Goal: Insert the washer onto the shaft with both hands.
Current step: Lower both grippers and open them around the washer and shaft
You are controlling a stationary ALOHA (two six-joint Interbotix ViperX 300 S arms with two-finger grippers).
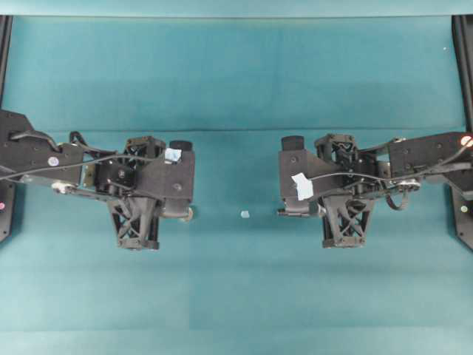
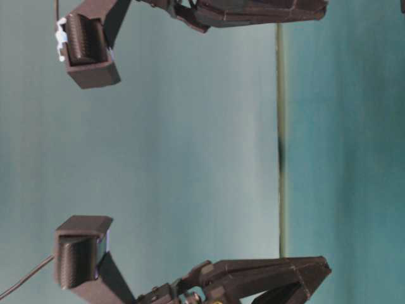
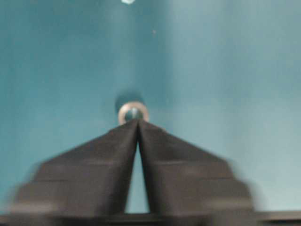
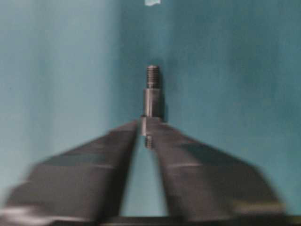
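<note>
The left gripper (image 3: 138, 123) hovers over the washer (image 3: 133, 112), which shows just past its fingertips. The right gripper (image 4: 147, 123) hovers over the shaft (image 4: 152, 96), threaded end pointing outward. Both parts still lie on the table, so pick-up is yet to be done. The two lie well apart, either side of a pale speck (image 1: 244, 214) on the teal table (image 1: 236, 296); alignment and threading remain.

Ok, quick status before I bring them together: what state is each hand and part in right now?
Left hand: above the washer.
Washer: on the table below the fingertips, not on the shaft.
Right hand: above the shaft.
Shaft: lying on the table, threaded end showing past the fingertips.
White speck: loose on the table between the hands.
</note>
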